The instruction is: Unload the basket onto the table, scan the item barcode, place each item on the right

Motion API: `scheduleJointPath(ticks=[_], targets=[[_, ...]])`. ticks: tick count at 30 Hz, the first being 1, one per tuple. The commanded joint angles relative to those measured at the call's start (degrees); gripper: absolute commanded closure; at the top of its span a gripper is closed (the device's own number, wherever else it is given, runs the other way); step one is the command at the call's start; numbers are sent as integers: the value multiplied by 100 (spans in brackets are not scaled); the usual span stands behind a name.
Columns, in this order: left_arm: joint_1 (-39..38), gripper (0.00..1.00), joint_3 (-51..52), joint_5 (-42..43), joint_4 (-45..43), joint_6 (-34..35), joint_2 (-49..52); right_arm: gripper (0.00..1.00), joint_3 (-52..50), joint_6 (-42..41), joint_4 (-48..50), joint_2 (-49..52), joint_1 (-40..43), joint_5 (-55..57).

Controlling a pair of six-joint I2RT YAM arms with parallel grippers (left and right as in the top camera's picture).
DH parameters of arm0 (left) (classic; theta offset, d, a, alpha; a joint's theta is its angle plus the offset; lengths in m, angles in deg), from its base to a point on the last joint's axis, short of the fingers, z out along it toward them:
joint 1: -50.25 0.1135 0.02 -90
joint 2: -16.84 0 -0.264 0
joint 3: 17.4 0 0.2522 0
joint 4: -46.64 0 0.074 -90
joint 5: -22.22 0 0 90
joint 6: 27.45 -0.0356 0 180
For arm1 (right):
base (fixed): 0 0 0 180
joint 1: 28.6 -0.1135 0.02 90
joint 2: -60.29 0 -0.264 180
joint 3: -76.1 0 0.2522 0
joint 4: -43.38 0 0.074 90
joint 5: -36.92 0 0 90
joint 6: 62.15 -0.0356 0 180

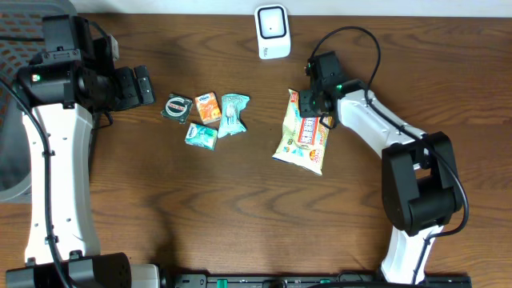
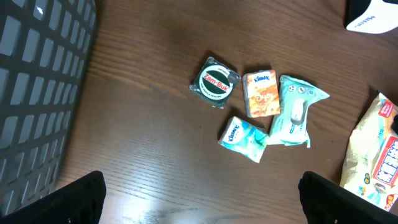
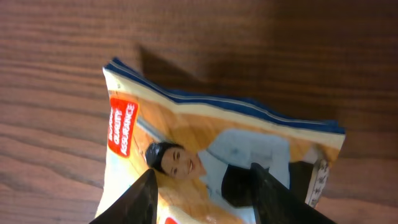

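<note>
The item, a yellow and orange snack bag (image 1: 304, 132), lies flat on the wooden table right of centre; its edge also shows at the right of the left wrist view (image 2: 376, 155). No barcode shows on it. The white scanner (image 1: 273, 32) stands at the table's far edge, with its corner (image 2: 373, 15) in the left wrist view. My right gripper (image 1: 314, 102) hangs over the bag's top end. In the right wrist view its fingers (image 3: 202, 171) stand apart over the bag's printed face (image 3: 217, 130), open. My left gripper (image 1: 144, 84) is wide open at the far left, nothing between its fingers (image 2: 200, 186).
A cluster of small items lies between the arms: a square dark green Zam-Buk pack (image 1: 176, 106), an orange tissue pack (image 1: 207, 106), a teal wipes packet (image 1: 234, 112) and a teal tissue pack (image 1: 201, 135). A grey plastic basket stands at the table's left edge.
</note>
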Motion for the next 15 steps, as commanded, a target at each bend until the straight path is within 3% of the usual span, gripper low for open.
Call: scheduleJointPath(ticks=[1, 7, 10, 13, 15], targets=[[2, 2, 15, -13, 2, 50, 20, 57, 824, 2, -387, 66, 87, -385], [2, 2, 15, -13, 2, 50, 20, 70, 1958, 186, -2496, 66, 7, -940], [2, 2, 15, -13, 2, 50, 20, 80, 1777, 192, -3469, 79, -173, -1141], [4, 2, 15, -13, 2, 50, 20, 95, 1355, 188, -3700, 79, -358, -1071], [2, 2, 15, -13, 2, 50, 20, 99, 868, -26, -3539, 79, -520, -748]])
